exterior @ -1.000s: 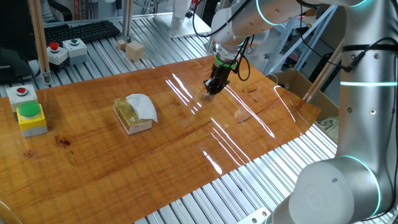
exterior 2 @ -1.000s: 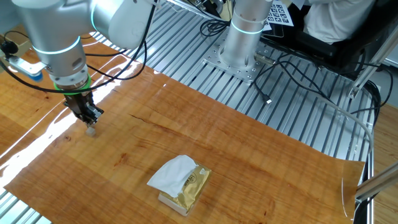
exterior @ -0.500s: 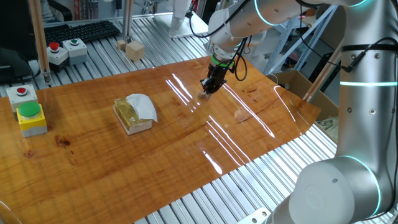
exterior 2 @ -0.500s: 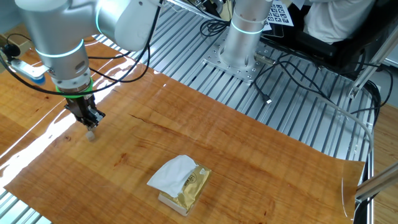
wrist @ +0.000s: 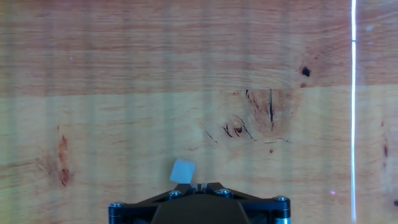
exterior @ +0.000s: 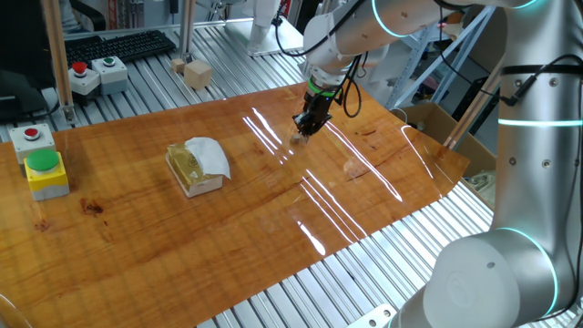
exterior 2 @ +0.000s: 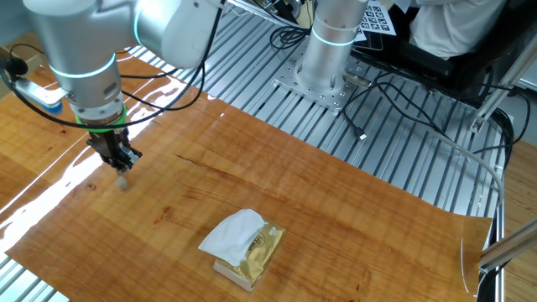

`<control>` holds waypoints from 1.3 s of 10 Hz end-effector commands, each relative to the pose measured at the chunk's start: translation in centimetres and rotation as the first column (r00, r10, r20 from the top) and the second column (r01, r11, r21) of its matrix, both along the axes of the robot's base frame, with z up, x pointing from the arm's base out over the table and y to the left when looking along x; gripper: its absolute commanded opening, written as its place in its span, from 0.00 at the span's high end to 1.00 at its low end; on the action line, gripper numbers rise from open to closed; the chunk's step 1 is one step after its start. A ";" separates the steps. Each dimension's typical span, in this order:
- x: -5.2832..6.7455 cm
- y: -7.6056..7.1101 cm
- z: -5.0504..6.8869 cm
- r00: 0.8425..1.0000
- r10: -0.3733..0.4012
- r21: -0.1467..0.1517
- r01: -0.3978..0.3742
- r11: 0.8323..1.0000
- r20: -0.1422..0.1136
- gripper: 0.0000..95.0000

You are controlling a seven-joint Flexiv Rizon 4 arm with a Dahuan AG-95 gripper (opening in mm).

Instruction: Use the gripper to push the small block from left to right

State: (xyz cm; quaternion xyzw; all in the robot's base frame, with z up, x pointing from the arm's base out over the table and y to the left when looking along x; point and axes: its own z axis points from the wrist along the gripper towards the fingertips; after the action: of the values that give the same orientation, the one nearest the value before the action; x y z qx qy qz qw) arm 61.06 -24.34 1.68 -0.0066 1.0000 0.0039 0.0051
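Observation:
The small block point(wrist: 183, 171) is a tiny pale cube lying on the wooden tabletop point(wrist: 124, 74), right at the tip of my gripper point(wrist: 198, 185) and slightly left of the tip's centre. The black fingers are closed together with only a thin seam between them, and they hold nothing. In one fixed view the gripper point(exterior: 303, 129) points down at the far middle of the board with the block point(exterior: 296, 139) at its tip. In the other fixed view the gripper point(exterior 2: 122, 169) stands at the left with the block point(exterior 2: 124, 181) just below it.
A yellowish block draped with white cloth point(exterior: 197, 165) lies left of centre on the board, also seen in the other fixed view point(exterior 2: 243, 244). Button boxes point(exterior: 46, 171) stand at the left edge. Larger wooden cubes point(exterior: 195, 73) sit on the far rails. A cardboard box point(exterior: 434, 119) is at the right.
The gripper has shifted a little toward the far left in one fixed view, with the small block moving along at its tip. Over the last half second almost nothing moved.

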 end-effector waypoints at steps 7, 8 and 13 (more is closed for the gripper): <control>1.7 -0.6 -0.5 1.000 -0.006 0.011 0.006 1.000 -0.008 1.00; 1.7 -0.7 -0.7 1.000 -0.006 0.012 0.006 1.000 -0.008 1.00; 1.6 0.1 -1.1 1.000 -0.024 0.027 0.025 0.999 -0.013 1.00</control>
State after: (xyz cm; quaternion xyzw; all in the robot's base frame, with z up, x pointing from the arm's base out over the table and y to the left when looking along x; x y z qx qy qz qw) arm 62.80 -23.94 0.63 0.0076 0.9998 0.0198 -0.0020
